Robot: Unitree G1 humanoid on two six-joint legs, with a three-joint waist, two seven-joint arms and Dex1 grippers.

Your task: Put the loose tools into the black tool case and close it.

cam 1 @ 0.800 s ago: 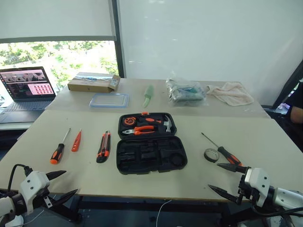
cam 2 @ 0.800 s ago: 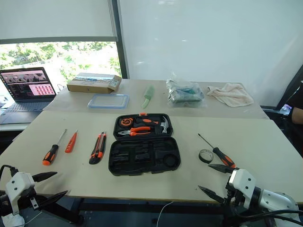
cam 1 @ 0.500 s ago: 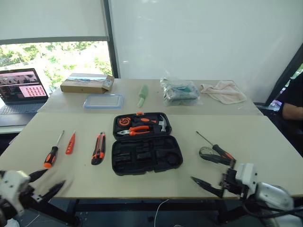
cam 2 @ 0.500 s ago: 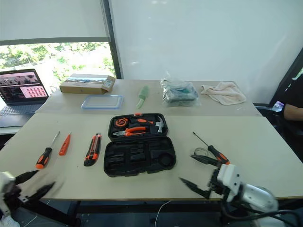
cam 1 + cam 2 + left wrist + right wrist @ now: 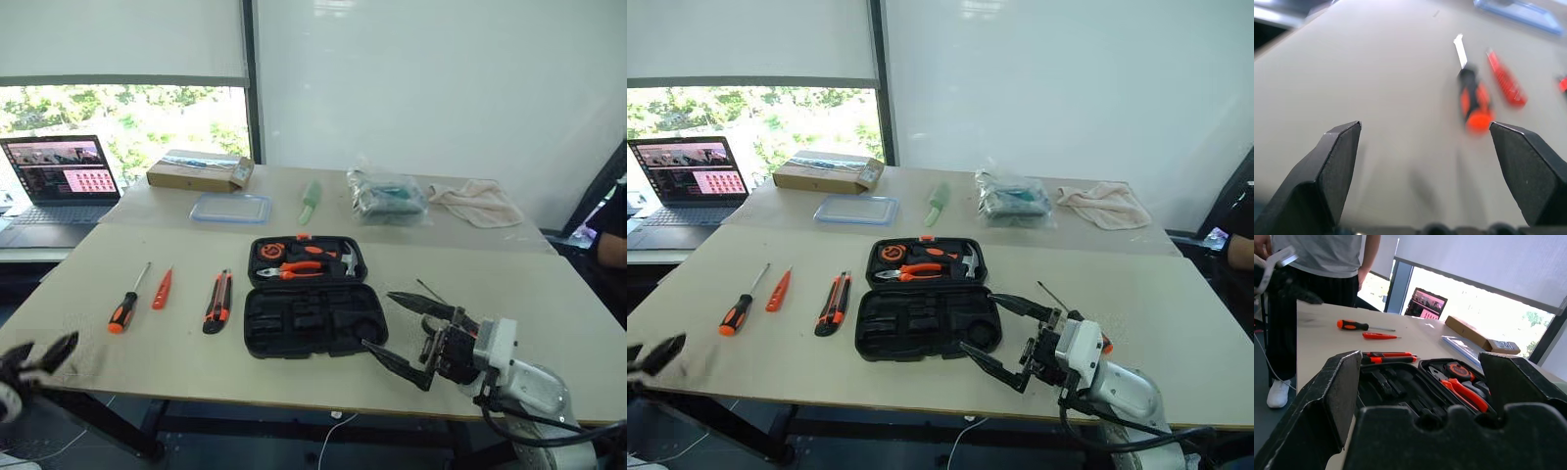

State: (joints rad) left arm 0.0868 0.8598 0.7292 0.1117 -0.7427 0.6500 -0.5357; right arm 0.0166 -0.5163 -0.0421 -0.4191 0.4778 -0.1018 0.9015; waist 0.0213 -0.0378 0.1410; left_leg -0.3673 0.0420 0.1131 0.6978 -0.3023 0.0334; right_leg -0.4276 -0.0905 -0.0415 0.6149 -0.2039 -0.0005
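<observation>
The black tool case [image 5: 312, 318] lies open mid-table, with pliers [image 5: 299, 270], a round tape measure and a small hammer in its far half. Left of it lie a utility knife [image 5: 217, 302], an orange tester screwdriver [image 5: 162, 289] and an orange-and-black screwdriver [image 5: 124, 305]. A second screwdriver [image 5: 1050, 294] pokes out from behind my right gripper [image 5: 380, 321], which hangs open at the case's right edge. My left gripper [image 5: 1424, 126] is open and empty at the table's near left corner, short of the left screwdriver [image 5: 1474, 98].
At the back stand a laptop [image 5: 64, 181], a cardboard box [image 5: 199, 169], a clear blue-rimmed container [image 5: 230, 208], a green item [image 5: 310, 199], a plastic bag [image 5: 387, 196] and a cloth [image 5: 480, 204]. A person [image 5: 1317, 264] stands by the table's left end.
My right gripper has swung left from beside the right screwdriver to the case's right edge. My left gripper has moved out toward the table's left corner. The camera shifted.
</observation>
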